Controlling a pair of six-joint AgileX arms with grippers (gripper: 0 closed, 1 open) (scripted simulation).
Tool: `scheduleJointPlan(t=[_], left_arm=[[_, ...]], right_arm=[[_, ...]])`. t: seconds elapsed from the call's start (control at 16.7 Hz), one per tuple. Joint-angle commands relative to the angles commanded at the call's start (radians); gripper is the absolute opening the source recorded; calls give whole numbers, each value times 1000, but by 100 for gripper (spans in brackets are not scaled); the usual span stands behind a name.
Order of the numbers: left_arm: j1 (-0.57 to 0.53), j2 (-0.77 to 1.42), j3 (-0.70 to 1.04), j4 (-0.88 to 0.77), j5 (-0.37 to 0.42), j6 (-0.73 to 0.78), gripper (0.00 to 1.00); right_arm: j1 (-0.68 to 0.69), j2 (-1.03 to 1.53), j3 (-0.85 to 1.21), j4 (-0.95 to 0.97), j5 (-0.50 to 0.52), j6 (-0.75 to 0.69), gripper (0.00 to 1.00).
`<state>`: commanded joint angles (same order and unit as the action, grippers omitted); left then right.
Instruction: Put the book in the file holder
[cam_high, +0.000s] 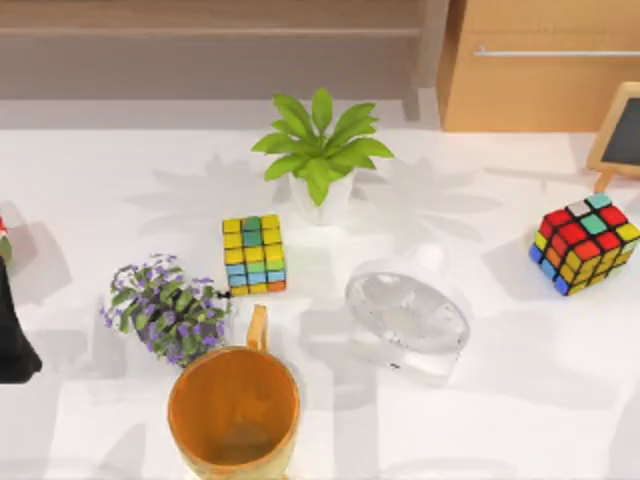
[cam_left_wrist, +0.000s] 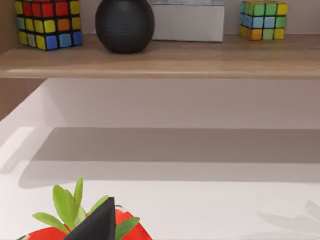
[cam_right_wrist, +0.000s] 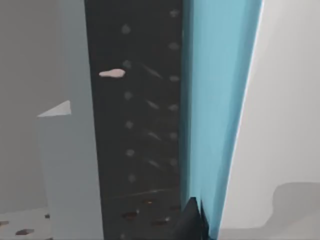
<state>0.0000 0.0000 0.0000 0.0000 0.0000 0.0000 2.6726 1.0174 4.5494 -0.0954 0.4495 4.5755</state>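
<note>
White table (cam_high: 560, 380) fronts a wooden shelf (cam_left_wrist: 165, 62) and wooden cabinet (cam_high: 540, 80).

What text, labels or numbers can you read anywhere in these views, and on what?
None: no readable text in any view.
The small chalkboard at the table's right edge looks blank.
The puzzle cubes carry plain colour stickers.
The teal-edged book shows no lettering.

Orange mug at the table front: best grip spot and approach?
Probably the rim of the orange mug, from straight above: it stands upright with its mouth open upward, so one finger can slip inside the wall. Its handle points back, beside the purple flower plant.
</note>
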Motion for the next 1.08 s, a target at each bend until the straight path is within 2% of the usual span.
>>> scheduleJointPlan(t=[0.72,1.08], left_arm=[[0,0,0,0,0,0,100],[0,0,0,0,0,0,100]], right_arm=[[0,0,0,0,0,0,98],[0,0,0,0,0,0,100]])
